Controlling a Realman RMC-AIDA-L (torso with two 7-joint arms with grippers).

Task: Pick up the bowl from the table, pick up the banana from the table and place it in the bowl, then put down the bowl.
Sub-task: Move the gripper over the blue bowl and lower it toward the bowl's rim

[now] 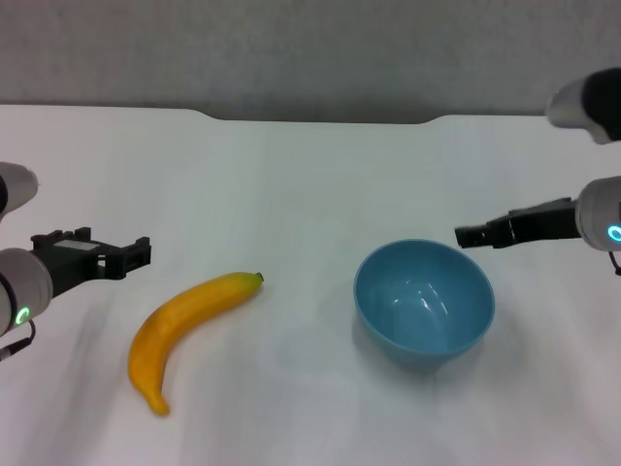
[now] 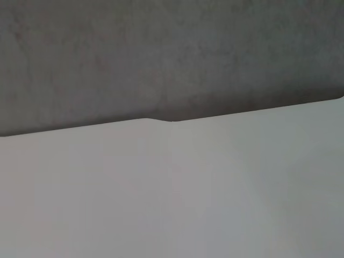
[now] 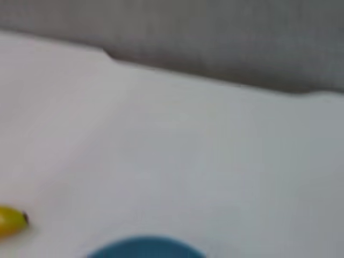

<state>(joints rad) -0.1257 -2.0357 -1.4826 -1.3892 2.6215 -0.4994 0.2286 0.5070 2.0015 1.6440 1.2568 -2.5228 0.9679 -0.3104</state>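
- The right gripper (image 1: 466, 235) hangs above the table (image 1: 310, 175), just beside the far right rim of the bowl (image 1: 424, 301) and not touching it; whether its jaws are parted or closed I cannot tell, since only a dark narrow tip shows from the side.
- The left gripper (image 1: 136, 256) hovers at the left, near the banana (image 1: 184, 330) but clear of it; its jaws look spread, two dark prongs with a gap between, holding nothing.
- The bowl stands upright on the table, right of centre and empty. It looks rigid, glossy and probably slippery and light, so I judge that pinching the rim, one jaw inside the wall and one outside, is the surest hold; the near-side wall curves away too steeply to be squeezed.
- The banana lies flat, left of centre, well apart from the bowl, stem tip pointing toward it. It seems smooth and firm enough for a moderate squeeze; across the thick middle is where it should balance best.
- The head view alone shows both grippers and both objects whole.
- The right wrist view catches only the bowl's rim (image 3: 145, 247) and the banana's stem end (image 3: 12, 221).
- The left wrist view shows just bare table (image 2: 172, 193) and its far edge, with neither object.
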